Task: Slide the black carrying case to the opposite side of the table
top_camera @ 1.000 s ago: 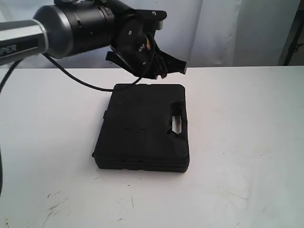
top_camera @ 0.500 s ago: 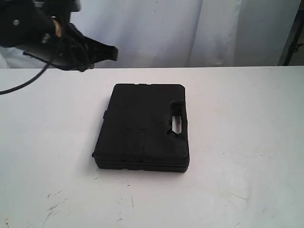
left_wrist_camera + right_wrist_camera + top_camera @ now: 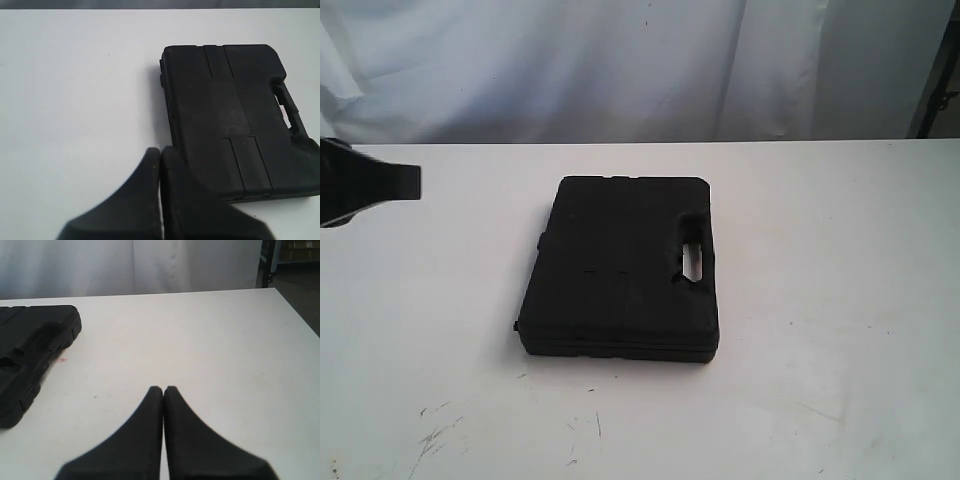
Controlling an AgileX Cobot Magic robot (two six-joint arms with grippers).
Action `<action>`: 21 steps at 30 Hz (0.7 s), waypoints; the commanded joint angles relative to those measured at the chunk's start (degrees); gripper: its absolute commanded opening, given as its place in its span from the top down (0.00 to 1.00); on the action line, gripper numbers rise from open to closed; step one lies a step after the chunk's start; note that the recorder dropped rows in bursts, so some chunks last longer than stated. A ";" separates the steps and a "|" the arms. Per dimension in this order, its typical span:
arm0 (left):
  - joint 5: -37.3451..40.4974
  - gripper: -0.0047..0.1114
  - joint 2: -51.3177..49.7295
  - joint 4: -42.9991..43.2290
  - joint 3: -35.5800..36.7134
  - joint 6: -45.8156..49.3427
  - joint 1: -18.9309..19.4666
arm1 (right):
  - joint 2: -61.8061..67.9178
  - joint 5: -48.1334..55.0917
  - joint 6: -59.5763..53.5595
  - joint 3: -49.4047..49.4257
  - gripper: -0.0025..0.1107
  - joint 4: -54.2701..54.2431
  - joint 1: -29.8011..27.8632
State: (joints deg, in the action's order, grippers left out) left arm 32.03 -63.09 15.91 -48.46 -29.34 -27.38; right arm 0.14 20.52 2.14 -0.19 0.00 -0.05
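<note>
The black case (image 3: 620, 268) lies flat near the middle of the white table (image 3: 840, 250), its handle slot (image 3: 694, 256) toward the right. The left wrist view shows the case (image 3: 240, 120) beyond the left gripper (image 3: 160, 150), which is shut and empty, clear of the case. In the exterior view only the tip of the left gripper (image 3: 405, 182) shows at the left edge, above the table. My right gripper (image 3: 163, 389) is shut with nothing in it, over bare table to the right of the case (image 3: 30, 350). It is out of the exterior view.
A white curtain (image 3: 620, 60) hangs behind the table. Dark scuff marks (image 3: 435, 435) mark the near left of the tabletop. A small pink spot (image 3: 62, 360) lies beside the case. The table's right edge (image 3: 300, 315) drops to a dark floor.
My left arm has pulled back from above the case's far edge to the left, now almost out of the exterior view. The case has not moved.
</note>
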 commanded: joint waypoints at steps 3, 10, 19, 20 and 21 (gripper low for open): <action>4.18 0.96 8.35 3.12 1.28 -0.01 0.14 | -0.14 -0.71 -0.07 0.19 0.98 0.00 -0.41; 4.26 0.96 13.62 11.07 1.28 -0.13 0.14 | -0.14 -0.71 -0.07 0.19 0.98 0.00 -0.41; -1.40 0.96 29.50 12.49 12.96 -2.22 9.05 | -0.14 -0.71 -0.07 0.19 0.98 0.00 -0.41; -5.43 0.96 34.43 10.38 17.03 -2.23 14.14 | -0.14 -0.71 -0.07 0.19 0.98 0.00 -0.41; -7.55 0.96 36.84 9.53 18.91 -2.23 16.57 | -0.14 -0.71 -0.07 0.19 0.98 0.00 -0.41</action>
State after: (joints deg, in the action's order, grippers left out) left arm 30.28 -32.03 27.96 -33.98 -30.63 -15.95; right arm 0.14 20.52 2.14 -0.19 0.00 -0.05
